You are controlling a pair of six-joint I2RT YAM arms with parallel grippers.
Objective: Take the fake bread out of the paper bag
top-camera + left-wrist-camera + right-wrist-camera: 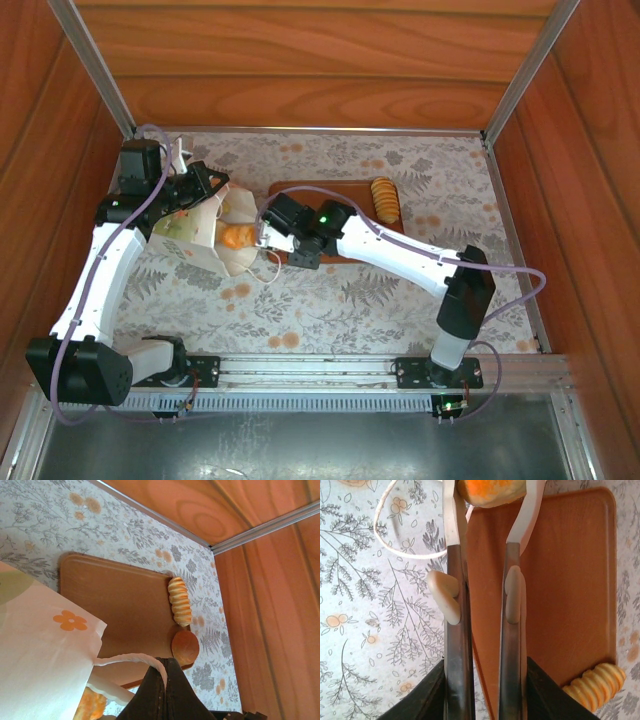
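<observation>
While paper bag [200, 240] tilts mouth-rightward, right end effector [490, 496] pinching orange bun [492, 488] — ridged loaf [383, 200] lengthwise near-to-far

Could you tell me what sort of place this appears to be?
Likely a lab test booth: wood-panel walls on metal framing enclose a floral-covered table holding fake bread.

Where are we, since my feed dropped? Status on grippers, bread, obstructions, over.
Right gripper shut on orange pastry at paper bag mouth. Left gripper at bag's cord handle, grip unclear. Ridged loaf already on board. Loose cord loop beside right fingers.
</observation>
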